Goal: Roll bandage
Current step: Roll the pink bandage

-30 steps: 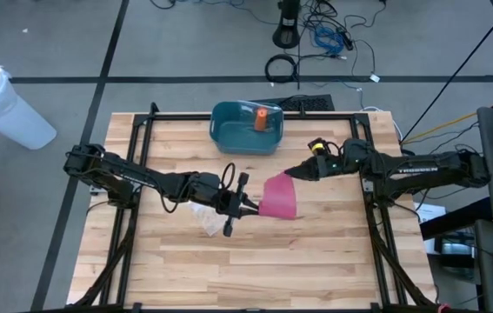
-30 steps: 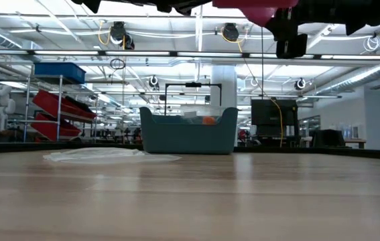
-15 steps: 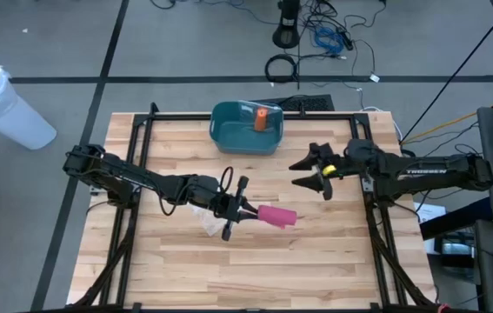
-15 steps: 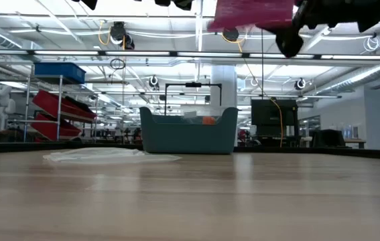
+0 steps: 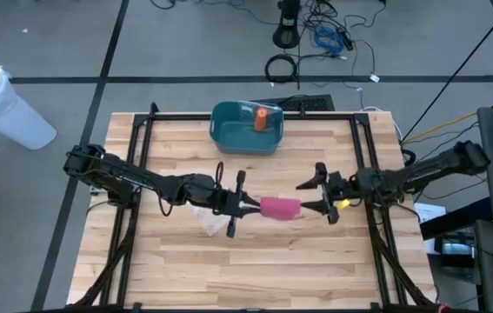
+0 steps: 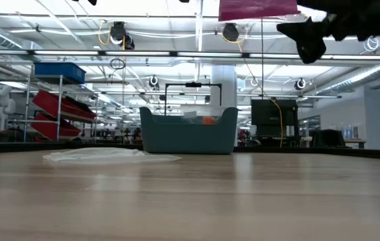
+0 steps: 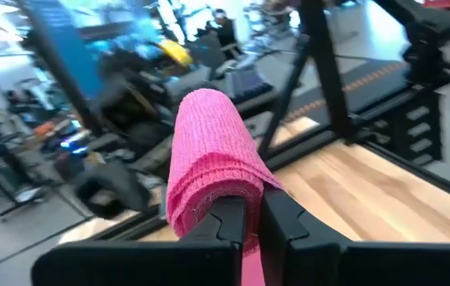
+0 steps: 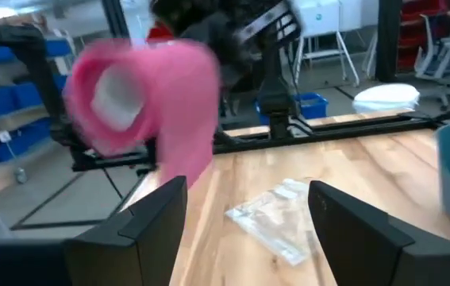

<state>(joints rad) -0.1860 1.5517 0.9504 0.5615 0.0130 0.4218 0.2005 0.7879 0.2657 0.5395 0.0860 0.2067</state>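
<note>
a: where's the bandage (image 5: 280, 208)?

b: it's up in the air over the middle of the table (image 5: 185, 278), a pink roll lying sideways. measured from the bin (image 5: 246, 127), it hangs well toward the near edge, roughly in line with the bin's right half. in the low view it shows as a pink block at the top of the frame, well above the bin.

a: who has it?

b: the left gripper (image 5: 244, 205). its fingers are pinched nearly together on one end of the roll, and the left wrist view shows the pink fabric coming up right out of the two closed fingers (image 7: 232, 226).

a: and the right gripper (image 5: 319, 196)?

b: spread wide, holding nothing. it sits just beyond the roll's other end, on the side away from the left gripper, with its two fingers (image 8: 141, 218) pointing at the roll. in its own wrist view the roll's open end and hollow core face it, and it's apart from the fabric.

a: anything else on the table?

b: a clear plastic wrapper (image 5: 211, 219) lies flat on the wood under the left gripper, also on the near side of the bin. the bin itself is teal, at the far edge, with an orange thing (image 5: 263, 118) inside near its right wall.
</note>
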